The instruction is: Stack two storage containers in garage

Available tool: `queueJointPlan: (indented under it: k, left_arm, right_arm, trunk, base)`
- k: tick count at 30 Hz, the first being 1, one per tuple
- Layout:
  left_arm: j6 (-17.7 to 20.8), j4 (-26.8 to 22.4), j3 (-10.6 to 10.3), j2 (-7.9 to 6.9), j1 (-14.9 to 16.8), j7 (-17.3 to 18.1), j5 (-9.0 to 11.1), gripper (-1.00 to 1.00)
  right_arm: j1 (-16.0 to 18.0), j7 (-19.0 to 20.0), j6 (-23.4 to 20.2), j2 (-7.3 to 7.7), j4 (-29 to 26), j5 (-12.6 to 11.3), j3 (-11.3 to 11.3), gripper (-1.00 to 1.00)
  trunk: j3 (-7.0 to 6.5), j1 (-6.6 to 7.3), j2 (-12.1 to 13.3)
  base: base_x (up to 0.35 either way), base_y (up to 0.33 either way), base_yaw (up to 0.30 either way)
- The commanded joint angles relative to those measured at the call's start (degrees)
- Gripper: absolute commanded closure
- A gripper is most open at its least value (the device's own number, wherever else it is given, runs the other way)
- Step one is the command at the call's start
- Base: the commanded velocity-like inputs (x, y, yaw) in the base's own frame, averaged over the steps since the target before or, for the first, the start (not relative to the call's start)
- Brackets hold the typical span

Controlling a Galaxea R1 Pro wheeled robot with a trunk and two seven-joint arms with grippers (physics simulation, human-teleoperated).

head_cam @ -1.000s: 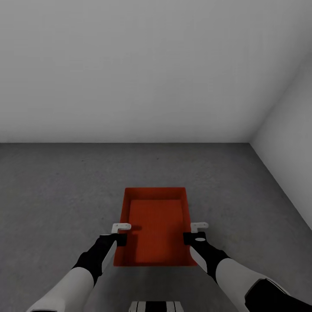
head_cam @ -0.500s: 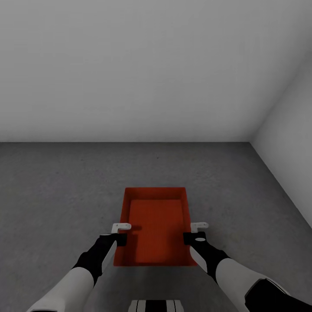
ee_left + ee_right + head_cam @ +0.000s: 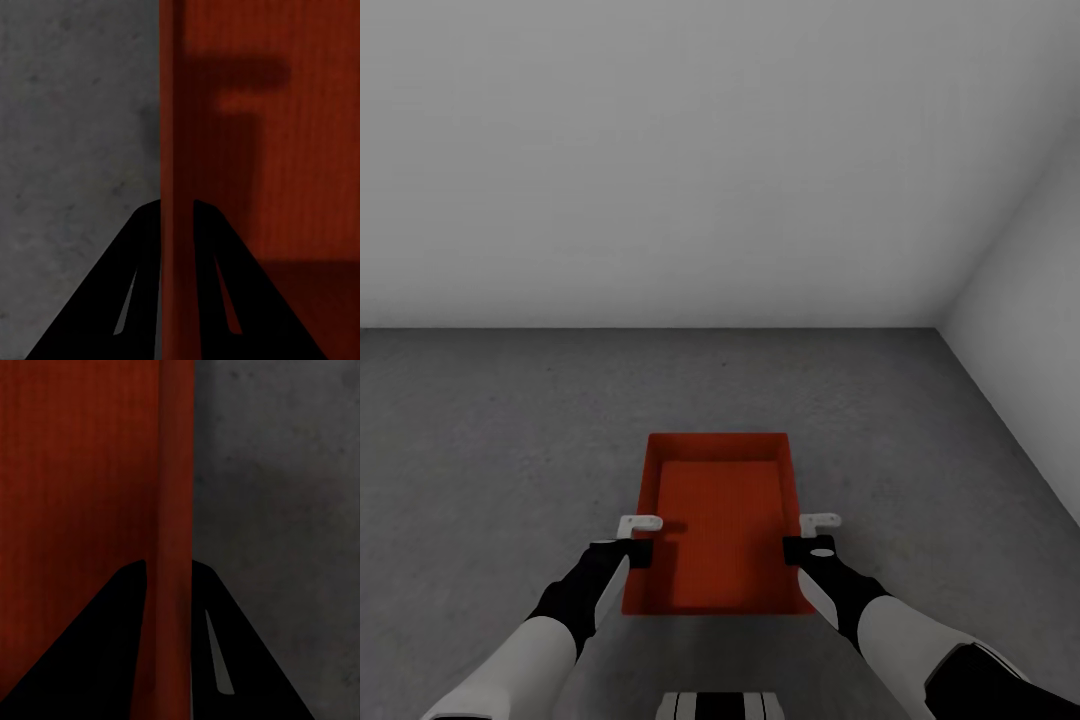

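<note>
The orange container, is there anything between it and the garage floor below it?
Nothing visible. The container is held by its side walls, the left gripper and right gripper each shut on a wall, and only bare grey floor surrounds it.

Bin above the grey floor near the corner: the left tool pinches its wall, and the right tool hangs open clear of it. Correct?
Not quite. The right tool also pinches a wall of the bin, fingers either side of it, as the right wrist view shows. The left tool grips the opposite wall, over the floor.

surface: dark grey concrete floor (image 3: 510, 450) | held above it: one orange-red storage container (image 3: 720, 500), open side up
</note>
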State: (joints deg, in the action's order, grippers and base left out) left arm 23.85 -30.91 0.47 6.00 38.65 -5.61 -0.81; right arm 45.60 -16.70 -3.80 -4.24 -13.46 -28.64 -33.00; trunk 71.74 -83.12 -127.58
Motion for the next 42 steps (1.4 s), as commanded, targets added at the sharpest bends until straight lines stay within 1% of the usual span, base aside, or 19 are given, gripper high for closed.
queueJointPlan:
  k: [1,19,20,25,42]
  left_arm:
    - [-0.2,-0.24,-0.03,1.32,0.02,-0.54,-1.56,1.0]
    - [-0.19,-0.28,-0.03,1.26,0.02,-0.54,-1.59,1.0]
    - [-0.16,-0.25,-0.03,1.24,0.02,-0.54,-1.58,-1.0]
    - [-0.12,0.07,0.11,1.11,0.02,-0.69,-1.07,-1.0]
    - [-0.19,-0.42,-0.03,1.12,0.02,-0.54,-1.48,-1.0]
  right_arm:
    - [0.01,-0.53,-3.35,-0.15,0.1,-0.89,-0.57,1.0]
    - [0.01,-0.37,-3.35,-0.06,0.02,-0.57,-0.82,1.0]
    - [0.01,-0.37,-3.37,-0.06,0.02,-0.56,-0.83,-1.0]
    - [0.01,-0.12,-3.52,-0.14,0.02,-0.61,-0.9,-1.0]
    - [0.01,0.01,-3.48,0.01,0.02,-0.63,-0.84,-1.0]
  trunk:
    - [0.04,0.01,-0.02]
    - [0.04,0.01,-0.02]
    - [0.04,0.01,-0.02]
    - [0.04,0.01,-0.02]
    - [0.04,0.01,-0.02]
  base:
    - [0.0,0.0,0.0]
    - [0.0,0.0,0.0]
    - [0.0,0.0,0.0]
    - [0.0,0.0,0.0]
    - [0.0,0.0,0.0]
